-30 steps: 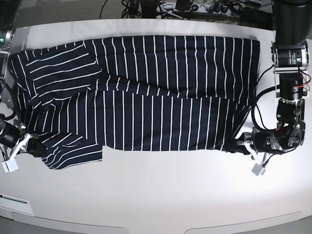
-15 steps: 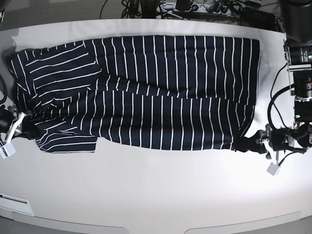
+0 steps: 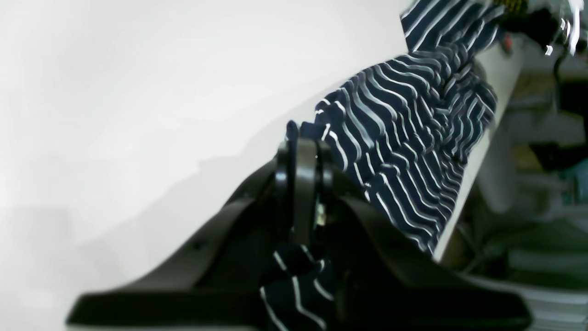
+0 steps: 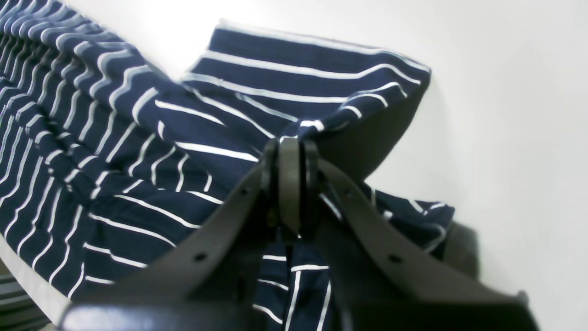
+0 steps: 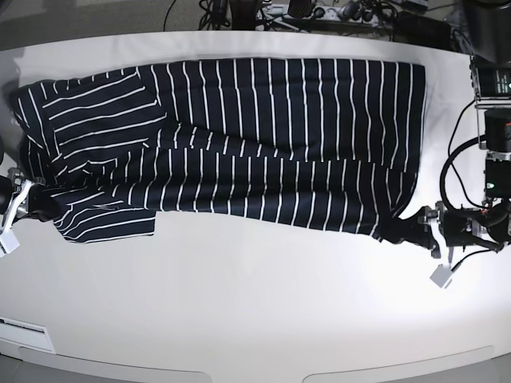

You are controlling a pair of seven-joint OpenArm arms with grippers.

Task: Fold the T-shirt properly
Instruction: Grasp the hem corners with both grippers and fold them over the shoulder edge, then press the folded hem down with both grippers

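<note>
The T-shirt (image 5: 263,136), dark navy with thin white stripes, lies stretched across the white table (image 5: 255,303), its near half doubled over. My left gripper (image 5: 402,230) sits at the shirt's near right corner, shut on a bunch of fabric; in the left wrist view the left gripper (image 3: 303,142) pinches striped cloth (image 3: 404,138). My right gripper (image 5: 37,203) is at the near left by the sleeve. Up close, the right gripper (image 4: 289,145) is shut on a fold of the T-shirt (image 4: 138,138), the sleeve hanging slightly off the table.
Cables and a power strip (image 5: 319,11) lie beyond the table's far edge. Small white tags hang from the wrists, one (image 5: 441,276) on the right and one (image 5: 6,242) on the left. A label (image 5: 24,329) marks the front-left table edge.
Both grippers have drawn the shirt's near edge away from the table's front and outward. The left sleeve has slid back with the right gripper, and the fabric lies tauter.
</note>
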